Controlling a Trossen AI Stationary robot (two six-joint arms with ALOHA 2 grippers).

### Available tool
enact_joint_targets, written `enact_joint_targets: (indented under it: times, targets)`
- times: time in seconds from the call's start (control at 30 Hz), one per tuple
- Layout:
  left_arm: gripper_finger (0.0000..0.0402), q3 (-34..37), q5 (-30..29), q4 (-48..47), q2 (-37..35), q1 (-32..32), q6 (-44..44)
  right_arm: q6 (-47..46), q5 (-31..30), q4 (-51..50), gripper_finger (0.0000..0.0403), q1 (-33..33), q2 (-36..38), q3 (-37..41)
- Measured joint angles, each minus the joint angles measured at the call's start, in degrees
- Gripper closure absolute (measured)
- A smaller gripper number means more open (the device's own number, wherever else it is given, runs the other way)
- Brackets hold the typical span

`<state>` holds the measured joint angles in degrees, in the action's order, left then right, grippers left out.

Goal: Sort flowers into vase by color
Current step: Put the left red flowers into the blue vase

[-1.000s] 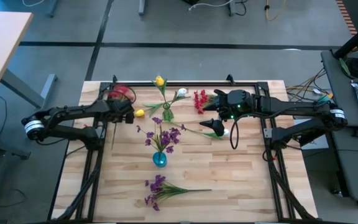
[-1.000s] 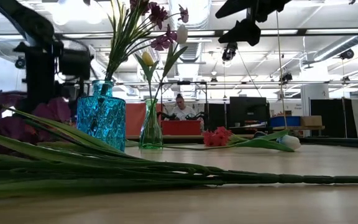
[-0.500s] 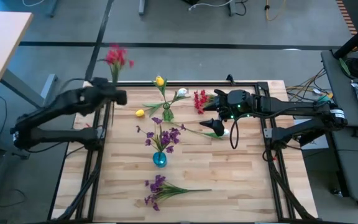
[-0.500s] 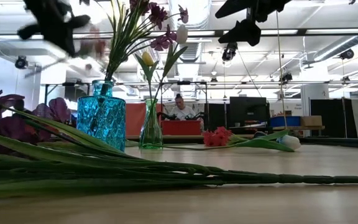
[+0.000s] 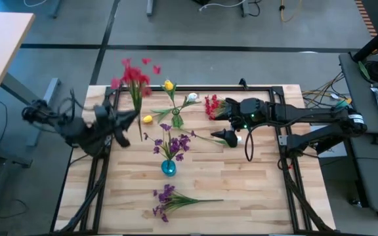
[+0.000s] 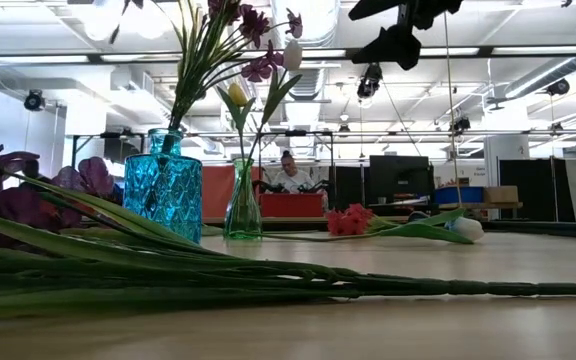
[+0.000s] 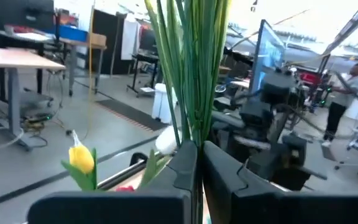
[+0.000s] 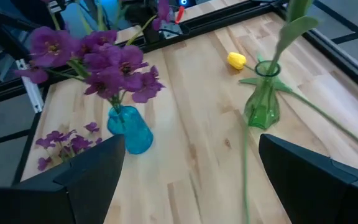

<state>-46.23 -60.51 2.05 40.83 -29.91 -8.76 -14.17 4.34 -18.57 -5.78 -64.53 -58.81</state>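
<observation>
wide bare wood across the near right of the surface [image 5: 254,196], nothing lying there. mid-surface, the blue vase [image 5: 168,168] holds purple flowers [image 5: 173,143]; the green vase [image 5: 177,120] stands just beyond with a yellow bud [image 5: 168,85] and a white bud [image 5: 192,97]. a purple bunch [image 5: 166,200] lies near; a loose yellow bud [image 5: 147,118] and a red cluster [image 5: 211,105] lie far. left gripper [image 5: 119,123] tilts at the left edge, jaws clamped on the red flowers [image 5: 134,74] by the stems. right gripper [image 5: 228,135] hangs right of the green vase, jaws spread wide, empty.
</observation>
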Motion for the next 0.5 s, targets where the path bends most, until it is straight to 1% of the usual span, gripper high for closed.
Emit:
enact_joint_targets:
  times: [0.03,0.1,0.2,0.3,0.4,0.5]
  targets:
    - [0.0401,1.55,-2.97,3.47,0.44,-3.38,1.76,-0.01,0.0,0.0,0.0041,0.48,0.0,0.0]
    - [0.0401,4.61,-5.98,11.64,1.64,-8.96,6.25,-0.06,0.01,0.3,0.0041,1.42,0.0,0.09]
    - [0.0401,9.5,-6.38,27.1,5.06,-14.86,13.43,-0.6,0.01,1.3,0.0041,2.81,0.0,0.75]
    - [0.0401,13.54,-5.68,44.81,9.51,-18.54,22.47,-1.34,-1.08,1.95,0.0041,4.5,0.0,1.27]
    - [0.0401,16.73,-1.38,58.04,14.15,-20.24,27.66,-1.83,-5.33,2.13,0.0041,7.0,0.0,1.99]
    - [0.0401,19.06,5.73,66.06,18.76,-20.29,28.2,-2.84,-8.5,2.15,0.0041,9.46,0.0,2.69]
